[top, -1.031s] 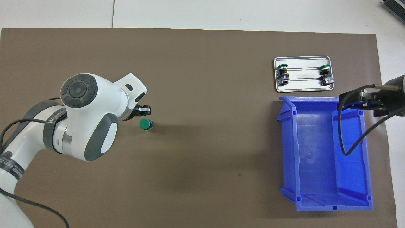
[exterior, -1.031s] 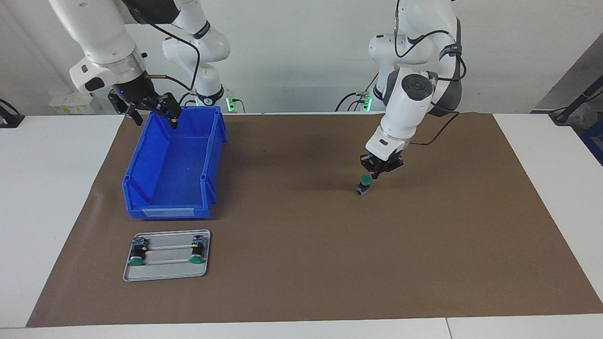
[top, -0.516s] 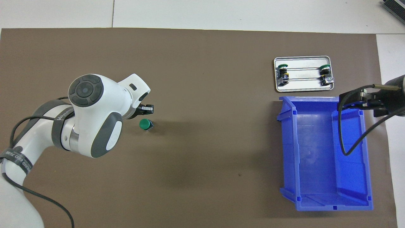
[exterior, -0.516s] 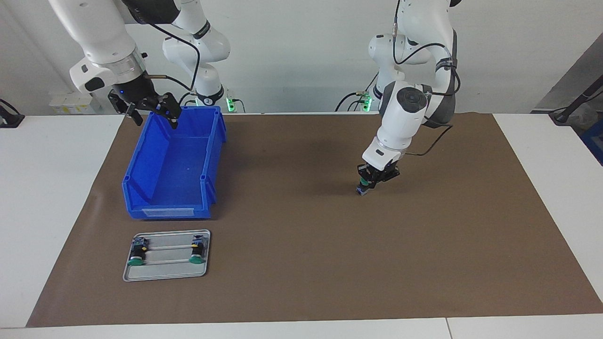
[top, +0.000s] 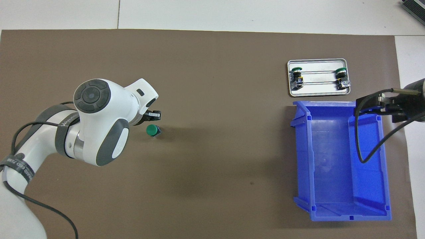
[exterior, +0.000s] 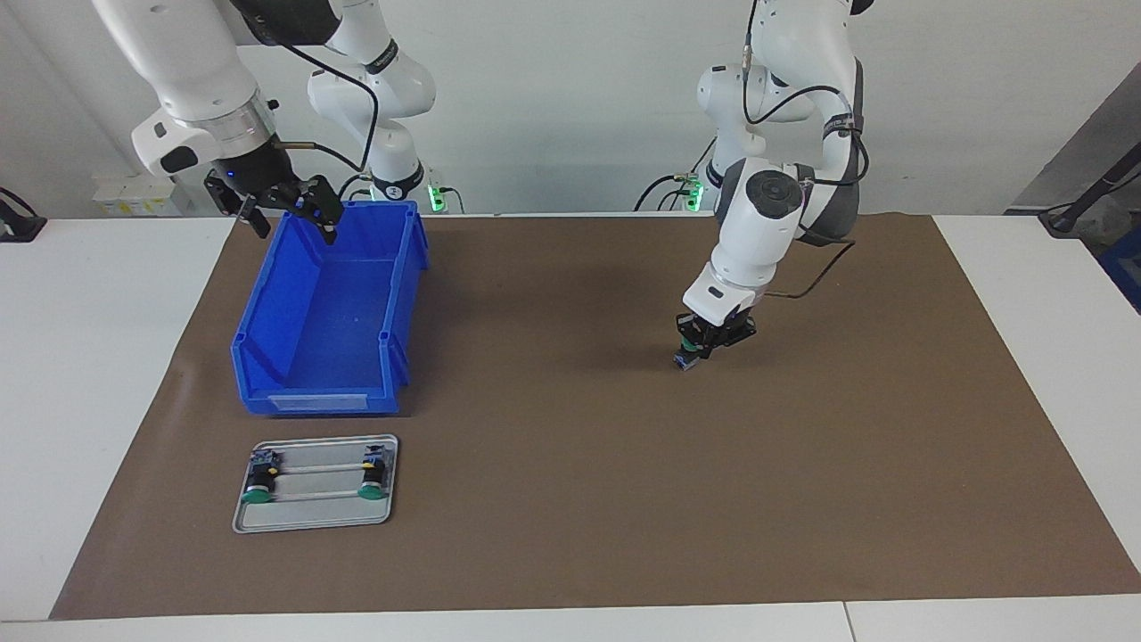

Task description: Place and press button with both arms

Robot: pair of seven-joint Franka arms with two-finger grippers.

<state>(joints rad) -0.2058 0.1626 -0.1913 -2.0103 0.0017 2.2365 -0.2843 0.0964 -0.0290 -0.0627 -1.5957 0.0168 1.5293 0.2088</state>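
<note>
left fingers: they are sitting pinched together, tip to tip, holding nothing, with the left gripper [exterior: 707, 341] hovering just above and beside the cap of the button [top: 152, 130]
button: it is standing upright on the brown mat [exterior: 579, 446], toward the left arm's end of the table, green cap up, blue-grey end down; only a sliver is showing under the fingertips in the facing view
right fingers: they are standing spread wide, holding nothing; the right gripper [exterior: 287, 207] is hanging over the rim of the blue bin [exterior: 325, 312] at the end nearest the robots, waiting
tray: a metal tray [top: 318, 78] with two more green-capped buttons is lying just beside the bin, farther from the robots
step in hand: it is looking like the approach to the press, done by the left arm alone
what could go wrong: the button is standing free on a narrow base with nothing bracing it, so an off-centre push may be tipping it over or skidding it across the mat
cause: the closed tips are coming in a little to one side, not straight over the cap
</note>
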